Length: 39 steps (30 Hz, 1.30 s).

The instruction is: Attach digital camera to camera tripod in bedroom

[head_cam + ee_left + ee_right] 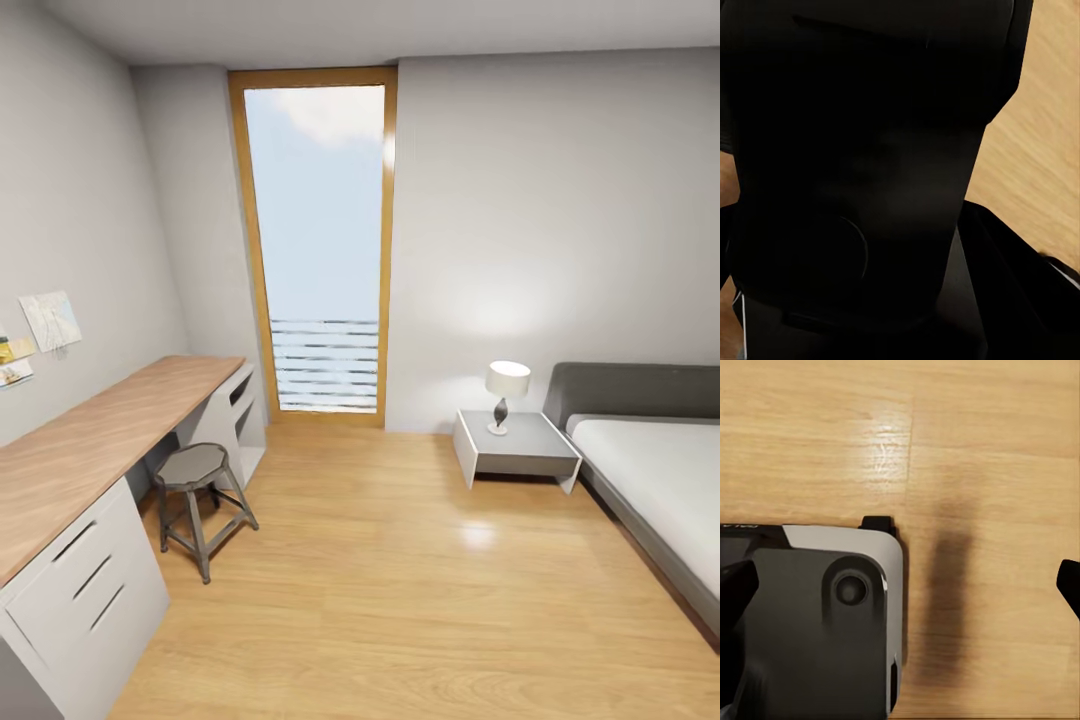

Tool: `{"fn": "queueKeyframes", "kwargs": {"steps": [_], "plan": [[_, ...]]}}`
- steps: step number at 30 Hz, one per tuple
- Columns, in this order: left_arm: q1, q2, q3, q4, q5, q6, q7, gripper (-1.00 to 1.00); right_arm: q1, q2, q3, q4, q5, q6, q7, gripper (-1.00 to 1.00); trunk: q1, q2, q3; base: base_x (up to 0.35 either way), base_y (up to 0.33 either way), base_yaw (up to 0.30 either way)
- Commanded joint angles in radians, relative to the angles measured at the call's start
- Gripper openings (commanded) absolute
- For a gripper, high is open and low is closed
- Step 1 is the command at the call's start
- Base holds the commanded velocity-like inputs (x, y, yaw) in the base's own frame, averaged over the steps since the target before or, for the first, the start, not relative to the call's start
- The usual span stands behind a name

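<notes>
This was a bedroom [560, 200] in a home: a grey bed [655, 470] stood by a low nightstand [515, 447] with a lamp [505, 395], a long wooden table [90, 450] with drawers and a stool [198, 497] lined one pale wall, and a tall window [320, 240] rose above a plank floor [400, 600]

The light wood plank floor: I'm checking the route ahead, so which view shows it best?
The head view: the light wood plank floor spreads between wooden desk and grey bed. The right wrist view gives a close patch; the left wrist view gives slivers.
</notes>
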Motion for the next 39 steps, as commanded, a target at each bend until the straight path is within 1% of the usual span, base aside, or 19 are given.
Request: {"fn": "queueKeyframes", "kwargs": {"steps": [1,7,10,13,14,18,27,39], "plan": [[-0.001,0.000,-0.009,0.000,0.005,-0.002,0.003,-1.00,-0.002,-0.001,-0.009,0.004,0.010,-0.004,0.002,1.00,-0.004,0.006,0.001,0.000,0.000,0.000],[-0.001,0.001,-0.009,0.000,0.005,-0.002,-0.001,-1.00,-0.001,-0.001,-0.008,0.003,0.010,0.014,0.002,1.00,-0.027,0.048,0.020,0.000,0.000,0.000],[-0.001,0.003,-0.009,0.000,0.006,-0.002,-0.017,-1.00,-0.001,-0.002,-0.008,0.003,0.010,0.018,0.002,1.00,-0.038,0.069,0.030,0.000,0.000,0.000],[-0.001,0.008,-0.008,0.001,0.009,-0.002,-0.062,-1.00,-0.001,-0.002,-0.007,0.003,0.010,0.020,0.000,1.00,-0.050,0.090,0.039,0.000,0.000,0.000],[-0.001,0.011,-0.008,0.001,0.009,-0.002,-0.086,-1.00,-0.001,-0.002,-0.007,0.003,0.010,0.021,0.000,1.00,-0.053,0.097,0.042,0.000,0.000,0.000],[-0.001,0.020,-0.008,0.001,0.011,0.001,-0.125,-1.00,-0.001,-0.002,-0.007,0.003,0.013,0.018,-0.002,1.00,-0.069,0.125,0.055,0.000,0.000,0.000],[-0.001,0.019,-0.009,0.001,0.011,0.001,-0.132,-1.00,-0.001,-0.003,-0.006,0.003,0.016,0.017,-0.002,1.00,-0.103,0.188,0.083,0.000,0.000,0.000],[-0.001,0.021,-0.008,0.001,0.012,-0.002,-0.132,-1.00,-0.001,-0.003,-0.006,0.003,0.016,0.017,-0.002,1.00,-0.104,0.189,0.083,0.000,0.000,0.000]]}}
